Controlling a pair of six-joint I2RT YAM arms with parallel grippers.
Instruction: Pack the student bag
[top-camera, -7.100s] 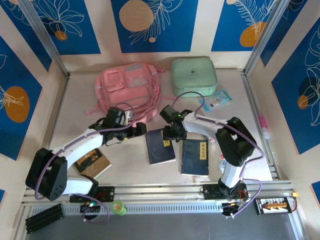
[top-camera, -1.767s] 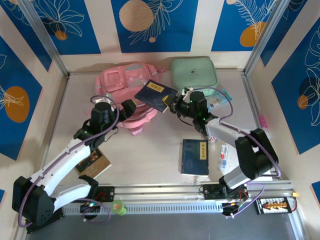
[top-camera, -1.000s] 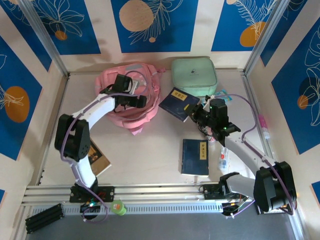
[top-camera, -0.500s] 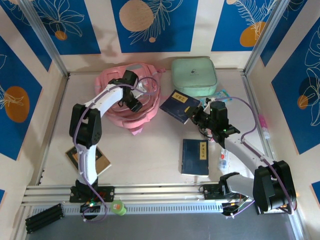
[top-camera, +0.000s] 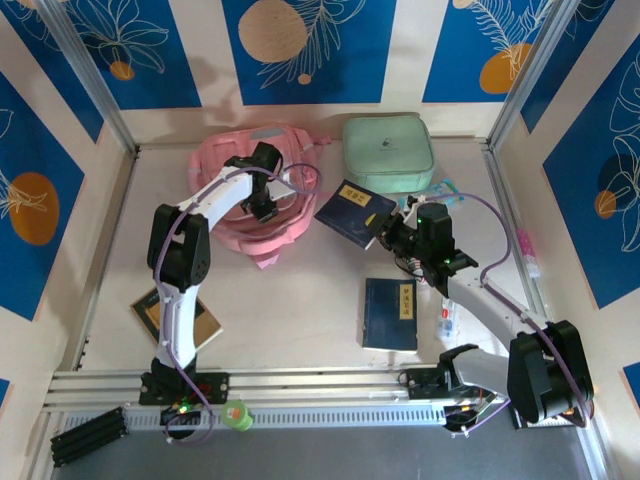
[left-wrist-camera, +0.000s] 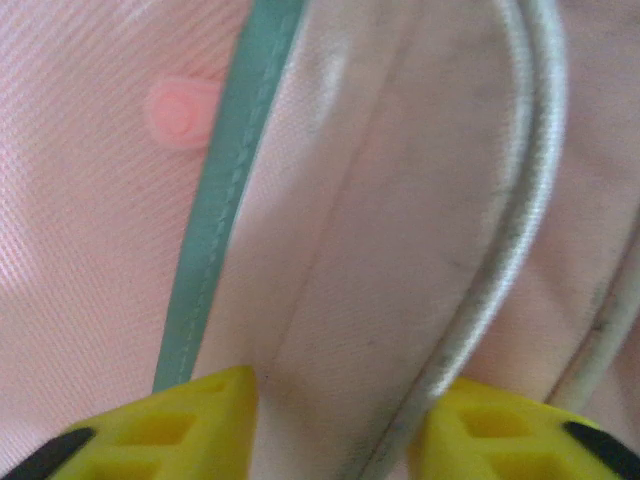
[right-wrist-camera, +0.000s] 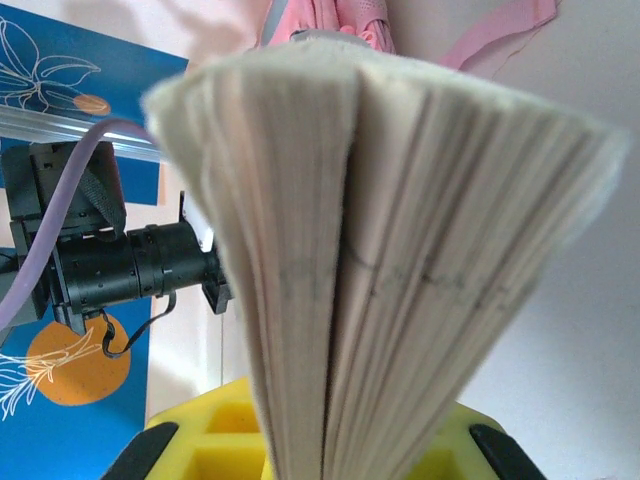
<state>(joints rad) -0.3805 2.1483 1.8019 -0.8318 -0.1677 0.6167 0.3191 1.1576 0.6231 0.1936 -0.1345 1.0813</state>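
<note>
Since the mouth must be spread for loading, left gripper (top-camera: 262, 203): set down on the bag (top-camera: 228, 165), jaws half-closed astride a fold of its piped rim; whether it has a firm hold cannot be told.
Right gripper (top-camera: 391, 232): clamped on a blue book (top-camera: 352, 208), raised just beside the bag, likely for insertion.
Bag, place: far left of the tabletop (top-camera: 300, 300), next to a mint case (top-camera: 389, 152).
Bag, look: soft pink fabric, rumpled, with teal trim and pale piping.

bag (left-wrist-camera: 80, 250) is soft matt pink woven cloth with smooth teal trim (left-wrist-camera: 215, 230); book (right-wrist-camera: 380, 260) pages look like rough, matt paper
</note>
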